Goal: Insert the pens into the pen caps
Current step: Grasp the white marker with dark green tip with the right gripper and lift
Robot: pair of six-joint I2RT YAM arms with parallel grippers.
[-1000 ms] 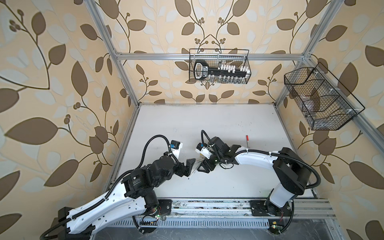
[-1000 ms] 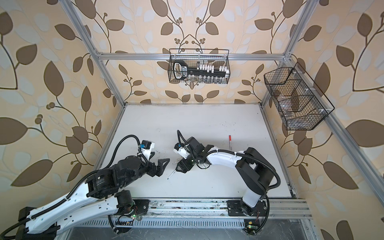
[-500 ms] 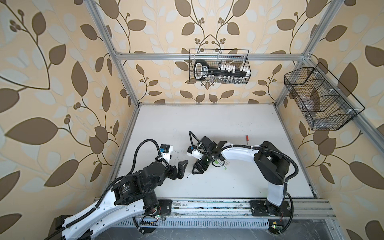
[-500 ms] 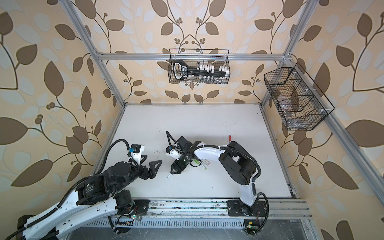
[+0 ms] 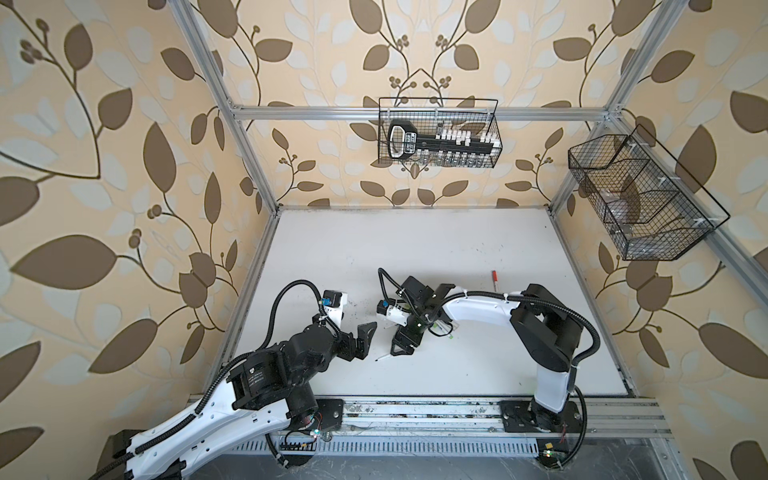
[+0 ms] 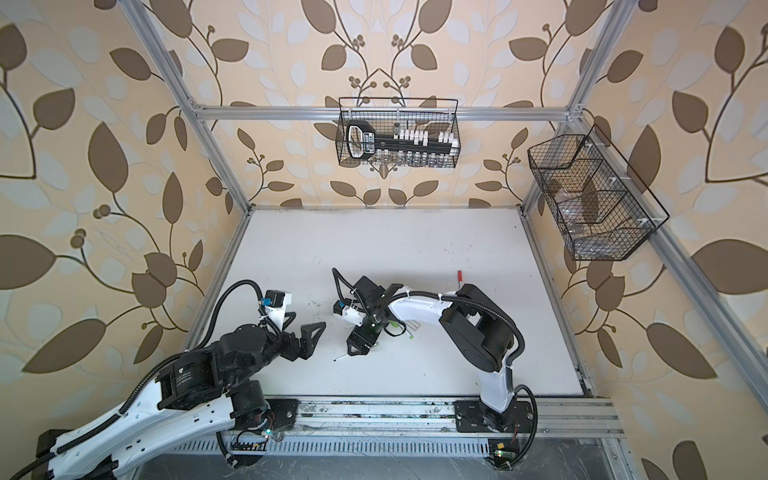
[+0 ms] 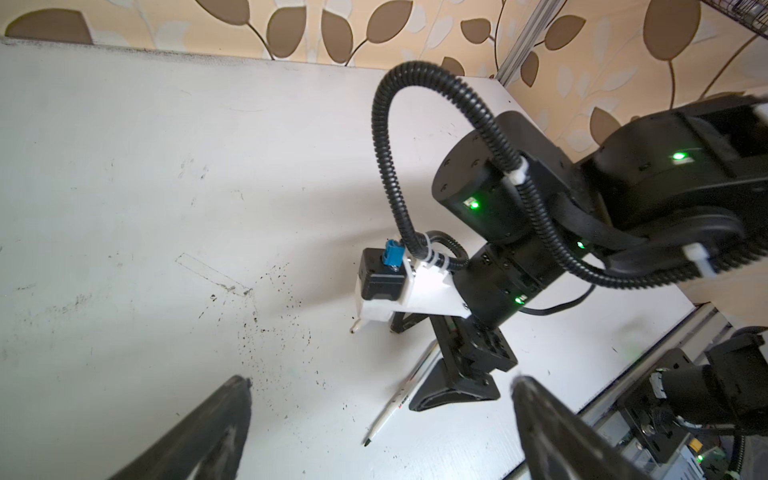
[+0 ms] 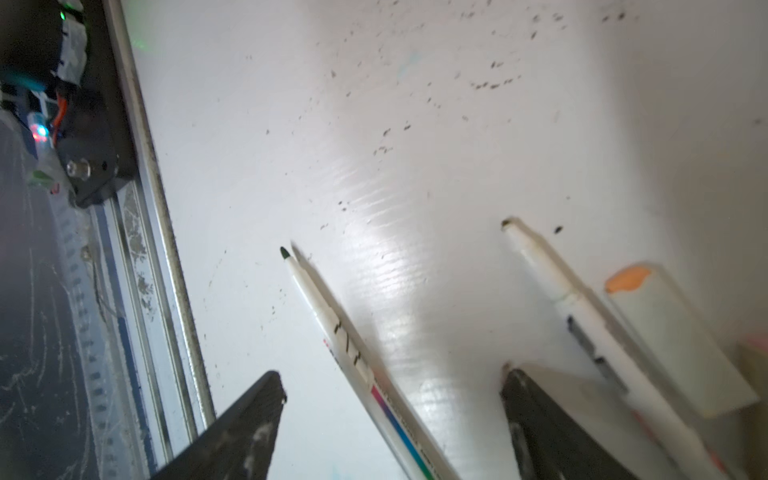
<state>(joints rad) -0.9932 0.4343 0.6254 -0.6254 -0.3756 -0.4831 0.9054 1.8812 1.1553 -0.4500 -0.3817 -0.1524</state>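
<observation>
On the scuffed white table [image 5: 415, 249] the right hand [image 5: 402, 347] reaches to a spot a little left of the middle. Its tips point down and toward the near edge, and its jaws are spread wide and grip nothing. Between them lies a slim white pen with a dark tip [image 8: 331, 320], flat on the table, with a clear gap to either finger in the right wrist view. A rainbow stripe runs along its barrel, and its uncapped tip sticks out past the fingers toward the near left. In both top views only that tip end shows, peeking out from under the hand. The left hand [image 5: 362, 343] hangs just left of the right one and apart from it, opened wide and empty (in the left wrist view its two black fingers frame the pen and the right hand without touching either). On the far side of the straddled pen, near it and roughly parallel, lies a second white pen [image 8: 546, 274], also uncapped, with a dark tip. Close against that is a thicker whitish tube with an orange end [image 8: 673, 332]; whether it is a pen or a cap I cannot tell. A few more small pieces lie under the right forearm in the top views, too hidden to name. Further right and farther back, a slim pen with a red end [image 5: 494, 277] lies by the right arm's elbow, well apart from the others.
</observation>
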